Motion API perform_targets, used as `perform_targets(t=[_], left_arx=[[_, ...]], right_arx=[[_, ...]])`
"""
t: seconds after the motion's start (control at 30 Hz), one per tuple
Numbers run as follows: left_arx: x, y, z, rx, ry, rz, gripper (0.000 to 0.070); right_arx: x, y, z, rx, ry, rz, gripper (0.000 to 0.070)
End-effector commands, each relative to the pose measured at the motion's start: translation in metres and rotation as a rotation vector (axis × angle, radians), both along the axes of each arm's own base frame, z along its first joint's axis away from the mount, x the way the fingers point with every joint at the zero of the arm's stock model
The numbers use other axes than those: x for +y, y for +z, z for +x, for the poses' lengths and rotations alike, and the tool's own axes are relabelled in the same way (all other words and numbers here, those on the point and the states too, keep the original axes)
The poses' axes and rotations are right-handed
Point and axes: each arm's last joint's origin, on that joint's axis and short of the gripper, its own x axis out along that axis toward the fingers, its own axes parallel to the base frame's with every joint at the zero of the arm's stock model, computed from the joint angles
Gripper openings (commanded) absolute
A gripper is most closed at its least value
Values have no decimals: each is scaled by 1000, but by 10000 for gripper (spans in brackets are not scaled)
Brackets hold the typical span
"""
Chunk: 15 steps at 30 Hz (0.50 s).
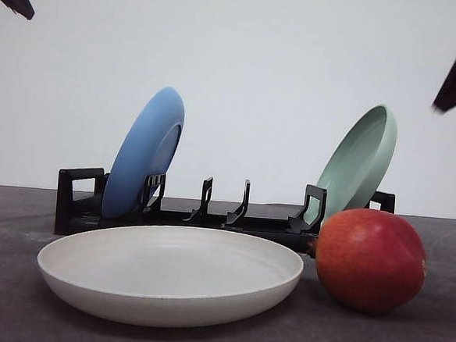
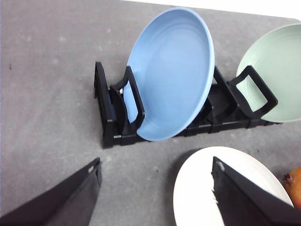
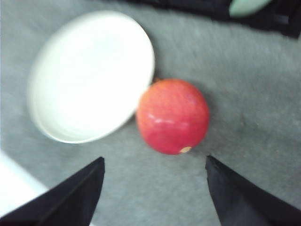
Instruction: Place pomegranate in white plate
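Resting beside one white plate [image 1: 88, 275], one pomegranate [image 1: 370, 259], both grippers' fingers [image 3: 75, 197] spread wide, empty

A black dish rack [image 1: 209, 217] is set on a dark grey table surface [image 1: 14, 313], with a plain white wall [image 1: 259, 56] seen behind it. A blue plate [image 1: 143, 153] is held on edge in the slots at the rack's left end, tilted to the right, and a pale green plate [image 1: 357, 164] is propped in the same tilted way at the right end. The slots between the two plates are left unoccupied, their black upright dividers [image 1: 226, 202] being plainly seen.
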Motion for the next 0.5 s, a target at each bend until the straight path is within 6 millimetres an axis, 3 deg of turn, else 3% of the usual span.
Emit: perform_targets(t=[0.0,0.07,0.23,0.37,0.47], left_arx=[[-1,1,1,1,-2,-4,435],[0,0,0,16,1,4,435],[0,-4,-2,55,4,23,435],[1,-5,-2,64,4,25,435],[1,-4,-2,55,14,34,435]], right_arx=[[9,2,9,23,3,-31,431],[19,1,19,60,15,-74,454],[41,-3,40,105,36,-157,630],[54,-11,54,101,61,-213,637],[60,-19,62,105,69,-234,687]])
